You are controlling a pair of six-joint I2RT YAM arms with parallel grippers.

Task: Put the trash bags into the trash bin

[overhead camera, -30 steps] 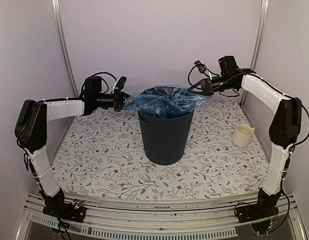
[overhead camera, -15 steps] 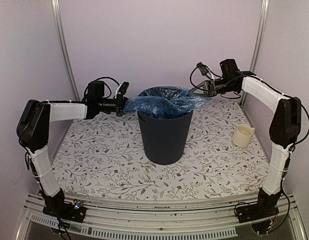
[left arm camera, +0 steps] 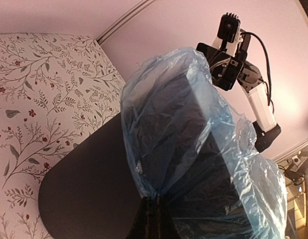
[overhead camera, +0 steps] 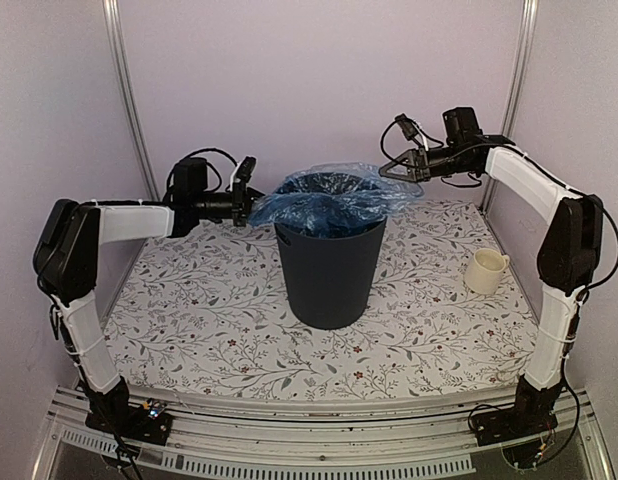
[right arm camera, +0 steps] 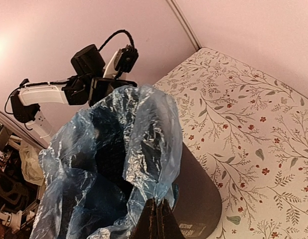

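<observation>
one trash bin (overhead camera: pixel 329 270), one light-blue trash bag (overhead camera: pixel 324 200), one cream mug (overhead camera: pixel 485 271), two arms, left arm (overhead camera: pixel 129 219), right arm (overhead camera: pixel 529 184)

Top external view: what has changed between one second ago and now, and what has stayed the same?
The right end effector rose a little, lifting the right edge of the trash bag higher above the rim. The left end effector barely moved. Both stay shut on the bag; nothing was let go. The bin and the cream mug did not move.
</observation>
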